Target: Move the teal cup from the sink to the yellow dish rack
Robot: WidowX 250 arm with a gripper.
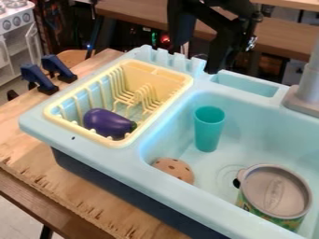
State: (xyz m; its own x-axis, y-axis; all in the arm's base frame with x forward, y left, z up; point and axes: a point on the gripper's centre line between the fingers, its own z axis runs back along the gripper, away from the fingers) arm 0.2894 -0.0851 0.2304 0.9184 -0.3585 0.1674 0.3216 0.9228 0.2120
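The black gripper (pixel 217 63) hangs at the top, right of centre, over the sink's back edge, behind the yellow rack and the teal cup. A purple eggplant (pixel 107 123) lies in the near part of the yellow dish rack (pixel 57 117). Inside the light blue sink basin (pixel 249 114), a teal cup (pixel 209 130) stands upright toward the left. Nearer the front wall is a brown, dark-spotted round thing (pixel 174 170), partly hidden by the rim. A can with a grey lid (pixel 275 191) occupies the basin's front right.
Behind the basin, a grey faucet (pixel 306 81) rises at the right edge, beside a shallow recess in the rim (pixel 246 85). Two dark blue clamps (pixel 38 78) grip the wooden table (pixel 28 149) at left. A white toy stove (pixel 16 28) stands farther back.
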